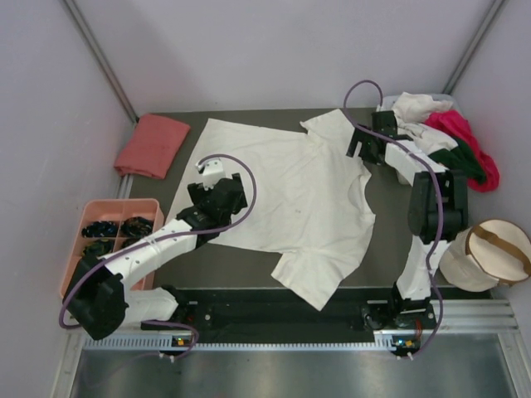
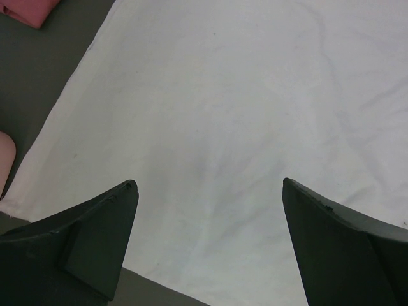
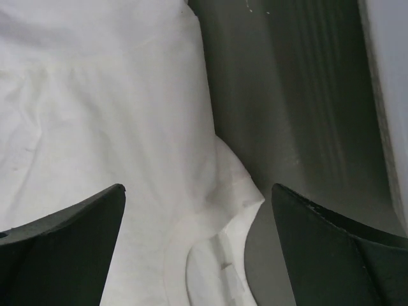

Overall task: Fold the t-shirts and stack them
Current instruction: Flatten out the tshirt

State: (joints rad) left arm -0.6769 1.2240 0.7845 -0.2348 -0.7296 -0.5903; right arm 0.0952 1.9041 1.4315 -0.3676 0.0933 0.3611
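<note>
Your left gripper (image 2: 209, 186) wide open, empty, over cream shirt (image 1: 286, 195); right gripper (image 3: 197, 189) likewise, at shirt edge.

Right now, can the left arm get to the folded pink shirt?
Probably yes: its open end effector hangs over the white shirt, with only bare table between it and the pink shirt.

This is a robot test cell in a lab, not a home: plain pale walls (image 1: 41, 99) and bare metal struts (image 1: 99, 58) box in a small dark surface (image 1: 241, 265). A left arm (image 1: 141, 257) and a right arm (image 1: 431, 207) are bolted to a black rail (image 1: 282, 303) at its near edge, purple cables (image 1: 362, 82) looping off them, with an aluminium frame (image 1: 465, 311) in front. Among the homely things is a cream t-shirt (image 1: 290, 191) spread there.
</note>
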